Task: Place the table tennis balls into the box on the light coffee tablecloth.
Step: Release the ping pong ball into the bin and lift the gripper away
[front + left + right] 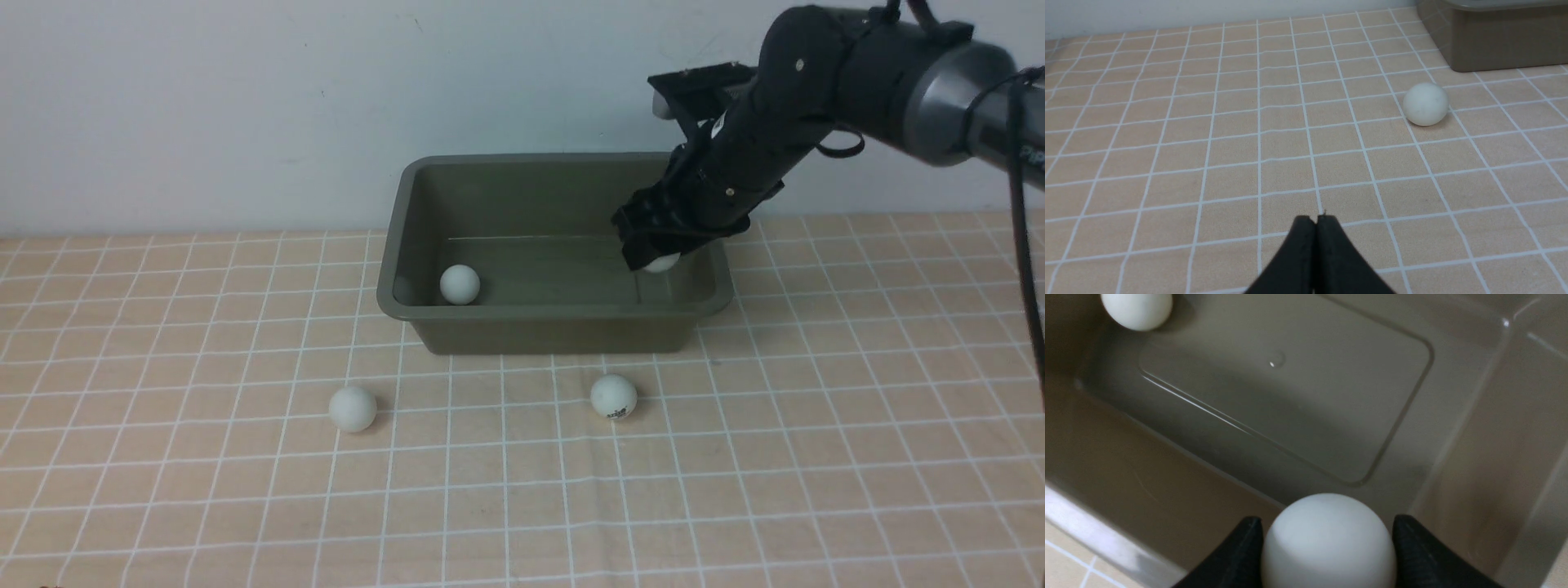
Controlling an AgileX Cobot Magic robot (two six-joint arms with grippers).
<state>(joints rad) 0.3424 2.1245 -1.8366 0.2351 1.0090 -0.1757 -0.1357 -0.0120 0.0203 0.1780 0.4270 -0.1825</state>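
the light coffee tablecloth (816, 457) carried the olive-grey box (555, 335) near its far edge. nearer than the box, two table tennis balls lay on the cloth, well apart: a plain ball (353, 408) leftward, a lettered ball (613, 397) rightward.

Jaws hide most of the held ball (663, 263) (lettering on the printed ball (613, 397) is unreadable).

The right arm (898, 57) is showing matte black shells, a silver-grey collar (951, 98), small screws (799, 63) and a trailing black cable (1016, 163); the left hand (1316, 218) is showing black tapered fingers (1298, 253), possibly rubber-padded.
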